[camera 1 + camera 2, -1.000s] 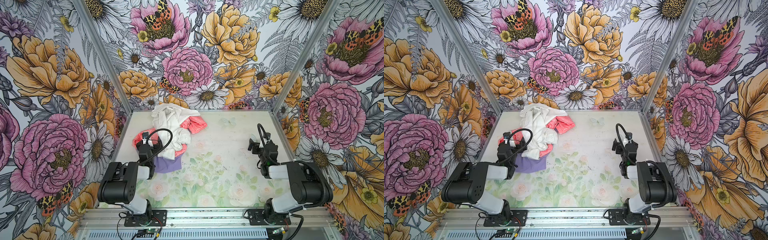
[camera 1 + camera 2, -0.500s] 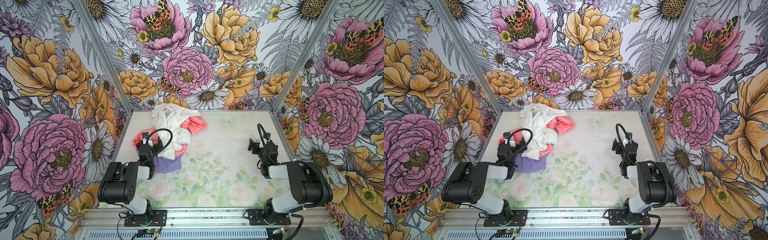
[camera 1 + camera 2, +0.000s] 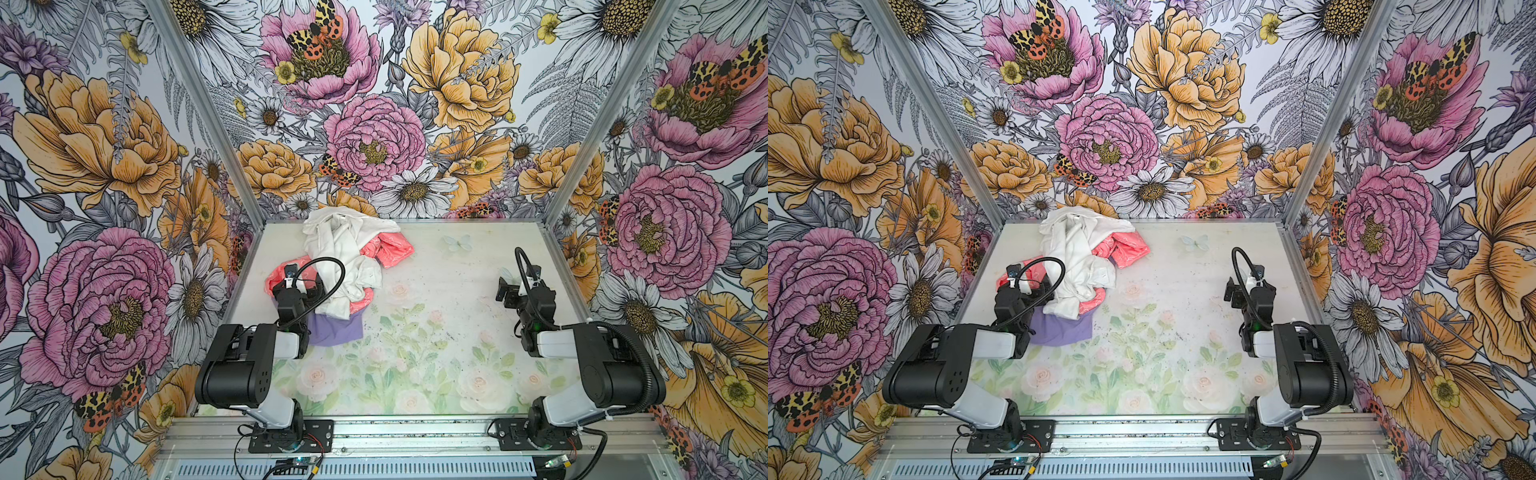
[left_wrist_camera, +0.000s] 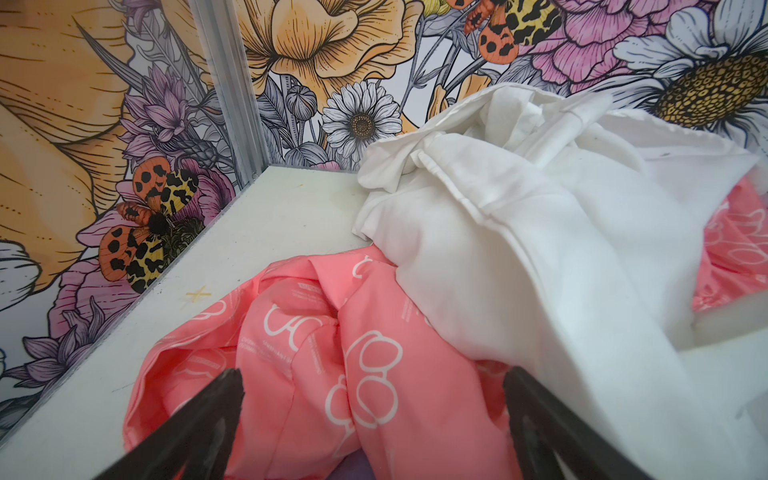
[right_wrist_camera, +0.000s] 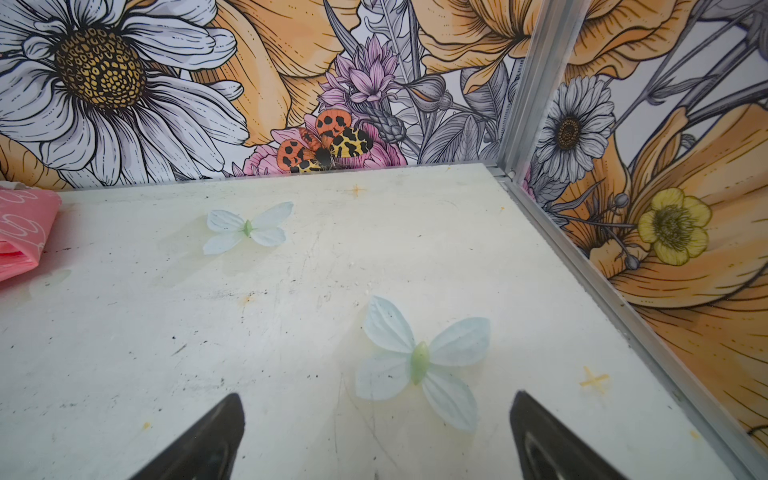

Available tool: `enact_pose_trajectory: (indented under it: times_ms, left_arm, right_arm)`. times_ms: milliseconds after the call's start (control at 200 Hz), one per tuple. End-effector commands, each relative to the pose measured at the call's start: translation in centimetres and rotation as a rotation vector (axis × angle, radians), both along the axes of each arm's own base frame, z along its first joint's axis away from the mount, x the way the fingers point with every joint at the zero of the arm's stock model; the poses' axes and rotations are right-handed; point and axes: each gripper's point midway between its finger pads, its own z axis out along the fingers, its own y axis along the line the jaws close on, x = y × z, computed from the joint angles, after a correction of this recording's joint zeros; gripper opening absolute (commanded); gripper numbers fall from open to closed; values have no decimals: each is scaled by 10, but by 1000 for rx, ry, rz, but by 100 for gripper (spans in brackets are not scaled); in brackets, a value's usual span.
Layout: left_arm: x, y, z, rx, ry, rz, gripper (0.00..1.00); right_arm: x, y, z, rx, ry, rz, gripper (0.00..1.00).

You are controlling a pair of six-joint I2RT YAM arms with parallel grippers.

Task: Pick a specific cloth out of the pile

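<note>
Left gripper (image 4: 372, 376): jaws spread wide, nothing pinched. It sits low over the near-left edge of the pile (image 3: 343, 266), and the left wrist view shows both fingertips straddling a crumpled fold of the coral-pink cloth (image 4: 332, 353) (can't tell if the tips actually touch the fabric). Right gripper (image 5: 376, 397): jaws also spread wide and empty, low over bare table (image 3: 440, 286) on the right side, well apart from the pile, with a printed pale-blue butterfly (image 5: 419, 361) just ahead of its fingertips. The pile is in the far-left part of the table, reaching up to the back wall. The white shirt (image 3: 338, 249) is draped on top, running from the back wall toward the near side. The coral-pink cloth pokes out on both sides of it, and one corner shows at the edge of the right wrist view. The target, the lavender cloth (image 3: 338, 328), is at the bottom of the pile on its near edge. It lies flat on the table, its far part buried under the white shirt and the coral-pink cloth and its near part exposed in both top views. It is just beside the left arm's wrist, which covers its left edge. Neither gripper is on it.
</note>
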Motion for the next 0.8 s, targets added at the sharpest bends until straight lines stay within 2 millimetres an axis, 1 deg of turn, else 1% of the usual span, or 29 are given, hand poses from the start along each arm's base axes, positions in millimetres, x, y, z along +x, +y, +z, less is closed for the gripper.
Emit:
enact_pose_trajectory:
  times_ms: [0,415,520,576,591,656,746,796]
  left_arm:
    - [4,0,6,-3,-16,-15,99]
    - [3,1,6,0,-19,-2,99]
    - [0,1,10,10,-31,12,99]
    - [-1,-2,14,16,-33,15,99]
    - [-2,2,16,25,-34,41,99]
    - [-6,2,24,48,-34,71,99]
    - [-14,0,40,90,-24,134,99]
    - [-21,-1,53,99,-20,182,99]
  right_arm:
    - [6,1,12,-2,-43,7,100]
    - [6,0,12,2,-41,4,100]
    - [6,1,13,2,-45,6,99]
    - [6,0,12,0,-44,5,100]
    - [6,1,12,0,-44,7,100]
    - [6,1,14,0,-28,11,100]
    - [7,3,30,-15,-9,9,99]
    - [6,6,39,-30,-11,12,100]
